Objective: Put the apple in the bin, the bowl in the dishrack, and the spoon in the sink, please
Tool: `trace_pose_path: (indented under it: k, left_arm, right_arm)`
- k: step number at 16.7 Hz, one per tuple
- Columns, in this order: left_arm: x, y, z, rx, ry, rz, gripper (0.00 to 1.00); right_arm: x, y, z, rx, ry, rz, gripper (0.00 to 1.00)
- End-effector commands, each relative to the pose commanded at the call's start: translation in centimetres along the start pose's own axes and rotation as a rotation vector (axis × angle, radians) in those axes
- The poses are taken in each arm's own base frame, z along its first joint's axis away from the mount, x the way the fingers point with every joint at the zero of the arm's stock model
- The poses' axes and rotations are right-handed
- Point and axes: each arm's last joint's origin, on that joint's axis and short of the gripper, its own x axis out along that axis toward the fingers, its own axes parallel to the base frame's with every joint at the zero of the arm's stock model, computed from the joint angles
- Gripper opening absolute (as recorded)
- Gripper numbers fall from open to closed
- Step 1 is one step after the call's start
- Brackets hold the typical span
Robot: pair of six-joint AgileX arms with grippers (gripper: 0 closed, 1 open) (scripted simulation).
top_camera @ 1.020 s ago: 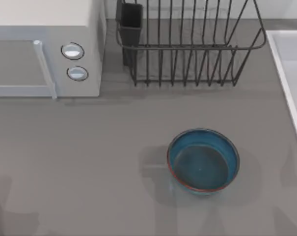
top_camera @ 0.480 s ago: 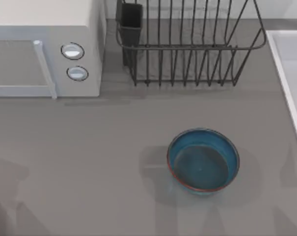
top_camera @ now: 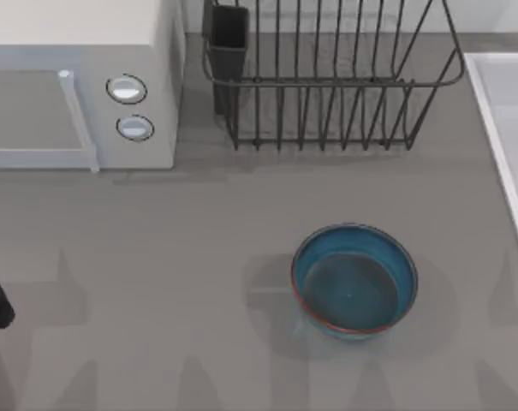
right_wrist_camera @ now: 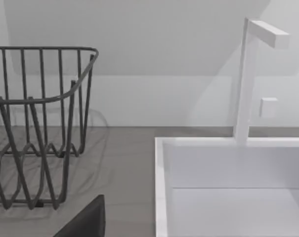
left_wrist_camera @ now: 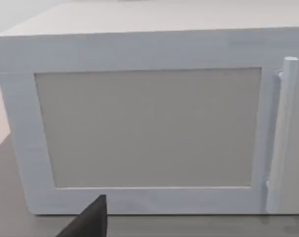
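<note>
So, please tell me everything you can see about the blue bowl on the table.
The bowl is round and deep, blue-teal with a glazed look and a thin reddish-brown rim. It stands upright and looks empty. It rests on the grey table, right of the middle in the top view, in front of the dishrack and apart from it, with the sink farther right. Only the table touches it.
</note>
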Motion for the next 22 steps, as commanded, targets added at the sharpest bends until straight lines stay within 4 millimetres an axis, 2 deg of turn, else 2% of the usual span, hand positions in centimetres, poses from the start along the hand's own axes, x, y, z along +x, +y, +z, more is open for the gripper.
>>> trace_pose_path:
  k: [8,11,16,19,22]
  left_arm:
    - [-0.2,-0.1,0.3,-0.039,-0.038,-0.018,1.0]
    - [-0.2,-0.1,0.3,-0.039,-0.038,-0.018,1.0]
    - [-0.2,-0.1,0.3,-0.039,-0.038,-0.018,1.0]
    - [-0.2,-0.1,0.3,-0.039,-0.038,-0.018,1.0]
    - [-0.2,-0.1,0.3,-0.039,-0.038,-0.018,1.0]
  right_arm:
    - [0.0,0.0,0.0,0.0,0.0,0.0,1.0]
    - [0.1,0.2,0.8,0.017,0.056,0.019,1.0]
    - [1.5,1.3,4.6,0.083,0.317,0.087,1.0]
    - [3.7,2.6,7.2,0.12,0.534,0.124,1.0]
    - [6.8,4.5,9.3,0.14,0.766,0.142,1.0]
